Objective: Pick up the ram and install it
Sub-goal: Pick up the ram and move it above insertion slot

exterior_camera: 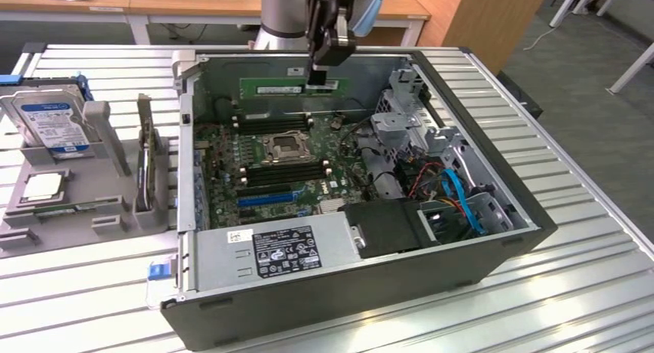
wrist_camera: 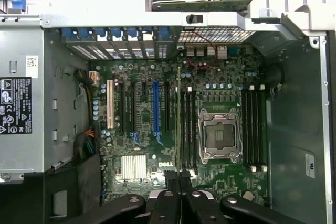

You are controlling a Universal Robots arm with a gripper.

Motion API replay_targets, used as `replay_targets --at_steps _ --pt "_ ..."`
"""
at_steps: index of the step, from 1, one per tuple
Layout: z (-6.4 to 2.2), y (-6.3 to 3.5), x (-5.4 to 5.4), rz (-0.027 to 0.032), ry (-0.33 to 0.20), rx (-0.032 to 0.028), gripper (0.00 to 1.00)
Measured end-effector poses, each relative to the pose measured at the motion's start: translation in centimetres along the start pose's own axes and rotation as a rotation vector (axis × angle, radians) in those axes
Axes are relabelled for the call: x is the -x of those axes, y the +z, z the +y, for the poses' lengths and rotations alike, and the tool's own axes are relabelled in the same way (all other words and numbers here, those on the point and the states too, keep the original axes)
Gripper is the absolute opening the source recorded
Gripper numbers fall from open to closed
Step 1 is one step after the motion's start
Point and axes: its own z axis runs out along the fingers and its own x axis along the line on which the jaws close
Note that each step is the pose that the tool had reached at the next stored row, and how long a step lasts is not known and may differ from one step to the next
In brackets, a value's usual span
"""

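The gripper (exterior_camera: 318,80) has its two fingers pressed together on the ram (exterior_camera: 276,87), pinching the top edge of the green stick near one end, so most of the stick reaches out to the exterior view's left of the fingers. The ram hangs level and on its edge in the air over the open computer case (exterior_camera: 491,238), close to the far wall, and it is not seated in any slot. In the wrist view the same ram (wrist_camera: 179,124) is seen edge-on as a thin line that comes out from between the dark fingers (wrist_camera: 167,203). This line runs parallel to the black memory slots (wrist_camera: 188,129) just beside the CPU socket (wrist_camera: 219,135). Under the ram lies the green motherboard (exterior_camera: 230,161), with the silver socket frame in its middle and banks of slots on two sides of it. A grey power supply (exterior_camera: 276,250) with a label fills the near end of the case. The case lies on its side on a slatted metal table (exterior_camera: 572,292). On the table at the exterior view's left stands a grey holder (exterior_camera: 61,215) with a hard drive (exterior_camera: 51,123), a square silver chip (exterior_camera: 43,186) and an upright expansion card (exterior_camera: 146,165).
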Motion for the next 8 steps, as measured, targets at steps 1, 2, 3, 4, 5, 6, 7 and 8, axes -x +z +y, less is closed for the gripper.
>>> replay_targets --at_steps 1,2,3,4,5,6,7,8 --pt "0.01 0.03 0.2 -0.0002 0.000 0.0000 0.11" --pt "0.01 0.05 0.3 -0.0003 0.000 0.0000 0.11" --pt "0.01 0.08 0.5 -0.0005 0.000 0.0000 0.11" --pt "0.02 0.10 0.6 -0.0007 0.000 0.0000 0.11" --pt "0.03 0.12 0.8 -0.0007 0.000 0.0001 0.11" --pt "0.03 0.15 0.9 -0.0009 0.000 0.0001 0.11" --pt "0.04 0.17 1.0 -0.0011 0.000 0.0001 0.11" --pt "0.05 0.20 1.2 -0.0012 0.000 0.0001 0.11"
